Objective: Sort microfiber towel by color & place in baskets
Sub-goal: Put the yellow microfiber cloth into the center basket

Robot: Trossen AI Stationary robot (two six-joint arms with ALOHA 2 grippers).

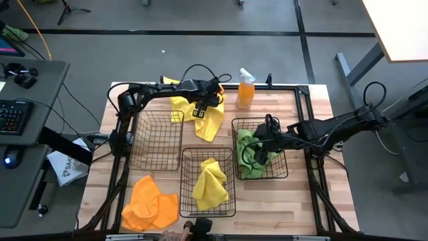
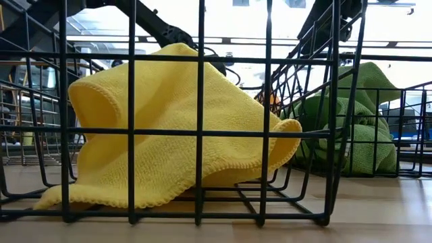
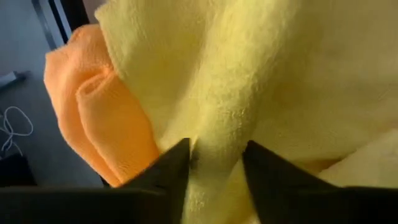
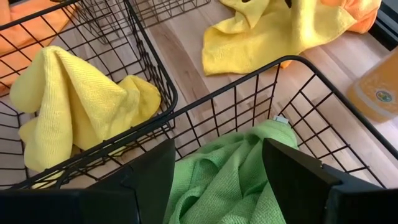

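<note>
My left gripper (image 1: 200, 109) (image 3: 214, 165) is at the table's far side, shut on a yellow towel (image 1: 209, 122). An orange towel (image 3: 93, 112) lies right beside that yellow one. My right gripper (image 1: 266, 137) (image 4: 217, 180) hovers open over the right basket (image 1: 281, 171), just above the green towels (image 4: 230, 174) piled in it. The middle basket (image 1: 187, 201) holds a crumpled yellow towel (image 1: 209, 182) (image 2: 169, 135). The left basket (image 1: 157, 140) holds nothing. Two orange towels (image 1: 150, 204) lie on the table's near left. My left gripper pinches a raised fold of the yellow towel (image 3: 217, 134) between its two fingers, coming from above. The cloth spreads out below the hold, and its lower part (image 4: 249, 53) lies on the wooden table. Whether it has one layer or several, I cannot tell.
An orange spray bottle (image 1: 245, 90) stands at the far edge, close to my left gripper. Black frame rails (image 1: 304, 107) border the table. Bare wood (image 1: 294, 201) lies near the right edge, in front of the right basket.
</note>
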